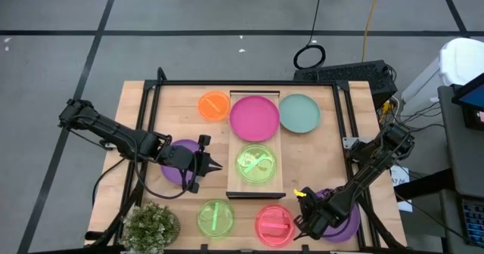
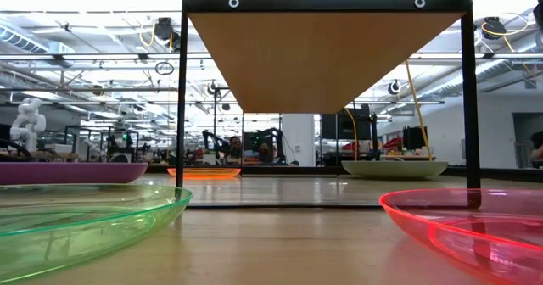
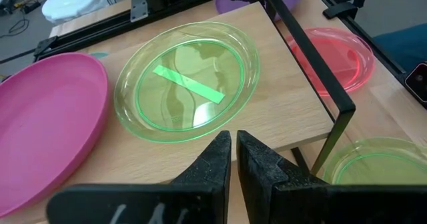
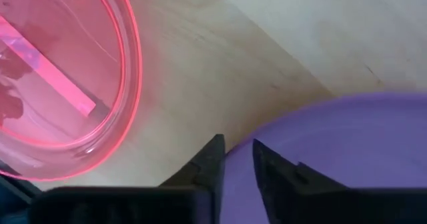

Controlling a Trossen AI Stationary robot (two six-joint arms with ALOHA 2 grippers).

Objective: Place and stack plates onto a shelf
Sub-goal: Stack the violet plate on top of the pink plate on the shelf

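On the light-wood shelf (image 1: pixel 256 196): a magenta plastic plate (image 1: pixel 254 118) and a translucent green plate (image 1: pixel 256 164); six remain off it. Right gripper (image 4: pixel 235 156) pinches a purple plate's (image 4: pixel 347 157) rim; left gripper (image 3: pixel 233 151) sits nearly shut, empty.

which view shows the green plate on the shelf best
Left wrist view: the green plate is large in the upper middle, rim and inner strip clear, beside the magenta plate. High view shows it whole but small on the shelf. Low and right wrist views miss it.

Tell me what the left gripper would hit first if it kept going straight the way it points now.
Probably the green plate on the shelf. The left gripper, fingers nearly together, points right at it in its wrist view. If it travels low, it might meet the shelf's edge first; depth is hard to judge.
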